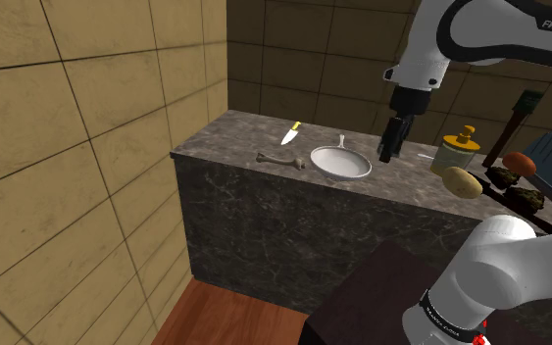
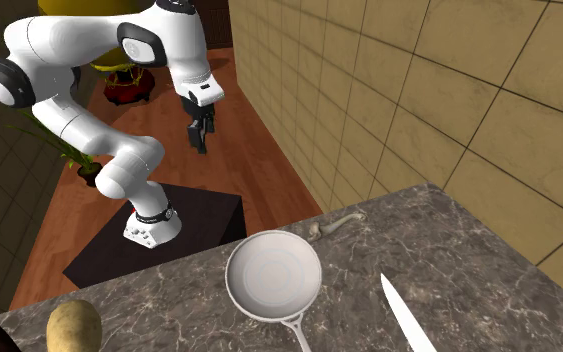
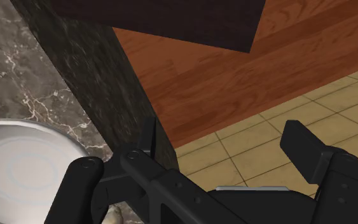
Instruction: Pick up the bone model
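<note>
The bone model (image 1: 281, 160) is a slim pale bone lying flat on the dark marble counter (image 1: 225, 132), just to the shoulder view's left of a white pan (image 1: 341, 163). From across the counter the bone (image 2: 335, 226) rests near the counter's edge, beside the pan (image 2: 273, 274). My black gripper (image 1: 389, 147) hangs in the air, high up and on the pan's other side from the bone. In the wrist view my gripper (image 3: 225, 143) is open with nothing between the fingers, and the pan's rim (image 3: 18, 165) is beside the left finger (image 3: 149, 137).
A yellow-handled knife (image 1: 290, 133) lies behind the bone. A potato (image 1: 460, 181), a lidded jar (image 1: 457, 152) and other food crowd the counter's right end in the shoulder view. Tiled walls enclose the counter's back and left. The wooden floor (image 3: 234, 70) and my dark stand (image 2: 169, 235) lie below.
</note>
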